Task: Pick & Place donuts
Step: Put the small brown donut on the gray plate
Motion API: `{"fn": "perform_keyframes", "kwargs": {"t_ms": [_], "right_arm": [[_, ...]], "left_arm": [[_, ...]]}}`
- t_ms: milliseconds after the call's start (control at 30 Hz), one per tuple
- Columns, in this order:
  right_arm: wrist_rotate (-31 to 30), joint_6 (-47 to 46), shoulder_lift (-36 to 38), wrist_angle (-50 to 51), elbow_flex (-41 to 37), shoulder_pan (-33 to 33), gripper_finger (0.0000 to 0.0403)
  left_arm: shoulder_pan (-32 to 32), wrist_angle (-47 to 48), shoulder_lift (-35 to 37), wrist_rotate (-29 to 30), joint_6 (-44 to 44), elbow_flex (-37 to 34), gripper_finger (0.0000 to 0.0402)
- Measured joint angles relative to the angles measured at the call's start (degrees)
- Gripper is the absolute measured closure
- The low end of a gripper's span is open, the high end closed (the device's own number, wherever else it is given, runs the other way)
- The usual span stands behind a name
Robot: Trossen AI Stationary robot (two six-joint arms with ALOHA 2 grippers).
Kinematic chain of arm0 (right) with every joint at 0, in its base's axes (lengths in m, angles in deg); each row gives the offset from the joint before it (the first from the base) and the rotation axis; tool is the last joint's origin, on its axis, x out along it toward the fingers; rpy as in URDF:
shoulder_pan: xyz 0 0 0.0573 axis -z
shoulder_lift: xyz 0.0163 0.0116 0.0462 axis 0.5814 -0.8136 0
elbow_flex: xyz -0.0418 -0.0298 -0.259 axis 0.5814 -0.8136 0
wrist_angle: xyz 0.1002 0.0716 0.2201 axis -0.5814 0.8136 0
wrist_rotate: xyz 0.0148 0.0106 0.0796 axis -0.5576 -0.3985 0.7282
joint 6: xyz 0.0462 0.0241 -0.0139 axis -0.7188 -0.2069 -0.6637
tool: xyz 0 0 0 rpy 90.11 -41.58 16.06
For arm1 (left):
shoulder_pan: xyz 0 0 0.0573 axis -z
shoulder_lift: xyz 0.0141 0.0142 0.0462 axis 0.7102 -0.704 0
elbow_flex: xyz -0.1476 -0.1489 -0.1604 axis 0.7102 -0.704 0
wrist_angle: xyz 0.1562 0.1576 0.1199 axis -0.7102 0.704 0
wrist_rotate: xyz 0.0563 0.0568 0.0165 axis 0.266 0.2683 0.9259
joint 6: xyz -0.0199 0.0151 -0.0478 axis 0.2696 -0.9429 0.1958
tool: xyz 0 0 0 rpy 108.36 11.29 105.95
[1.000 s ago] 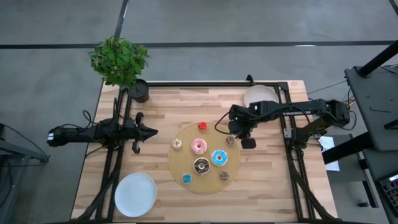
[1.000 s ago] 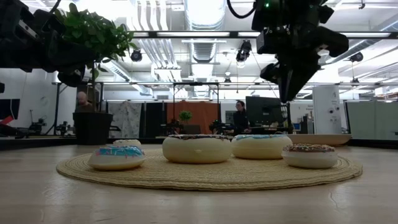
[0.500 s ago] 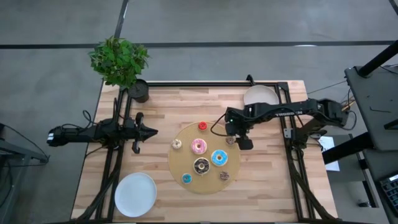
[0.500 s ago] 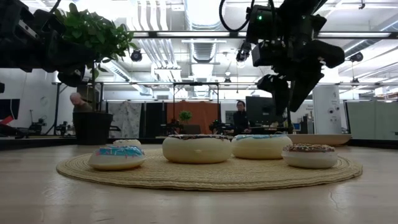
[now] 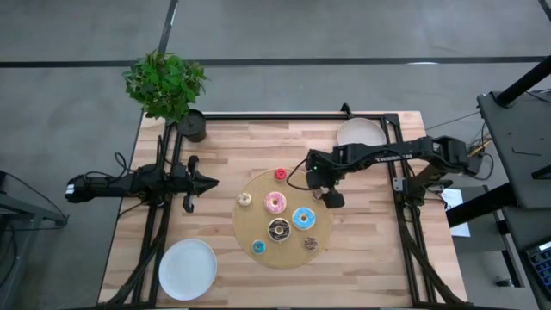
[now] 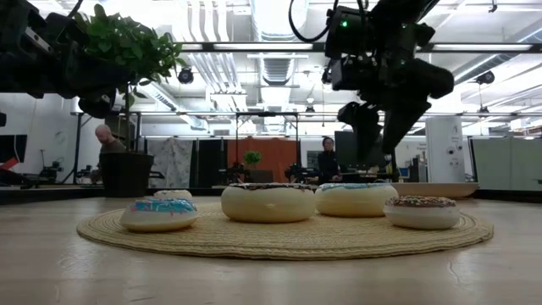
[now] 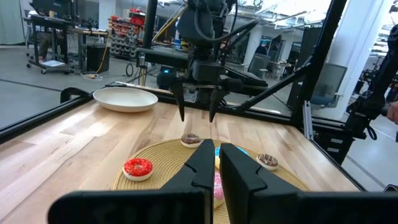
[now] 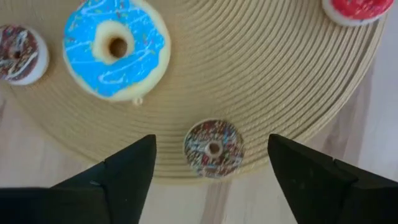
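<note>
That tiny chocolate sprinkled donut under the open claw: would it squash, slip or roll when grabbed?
The small chocolate donut looks moulded and glossy, so probably stiff, not squashy. It lies flat on the woven mat, so it is unlikely to roll. Being tiny and rounded, it might slip between the right gripper fingers if caught off-centre.

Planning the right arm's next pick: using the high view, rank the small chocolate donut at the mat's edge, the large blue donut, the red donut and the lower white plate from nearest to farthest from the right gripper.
1. Small chocolate donut, directly under the right gripper.
2. Large blue donut, further in on the mat.
3. Red donut, at the mat's far edge.
4. Lower white plate, near the table's left corner.
</note>
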Motion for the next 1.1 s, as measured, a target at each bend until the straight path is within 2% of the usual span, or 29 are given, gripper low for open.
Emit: {"fn": "perform_keyframes", "kwargs": {"t_ms": [633, 900, 1100], "right_arm": [[-0.1, 3.1, -3.0, -2.6, -1.9, -0.8, 0.0058], [-3.1, 3.7, -3.7, -2.7, -2.9, -0.7, 0.0057], [-3.2, 4.2, -3.8, -2.8, -3.2, -0.8, 0.006]], "left_arm": [[0.0, 0.1, 0.0, -0.1, 0.0, 0.0, 0.0401], [0.0, 0.2, 0.0, -0.1, 0.0, 0.0, 0.0401], [0.0, 0.2, 0.0, -0.1, 0.0, 0.1, 0.0401]]}}
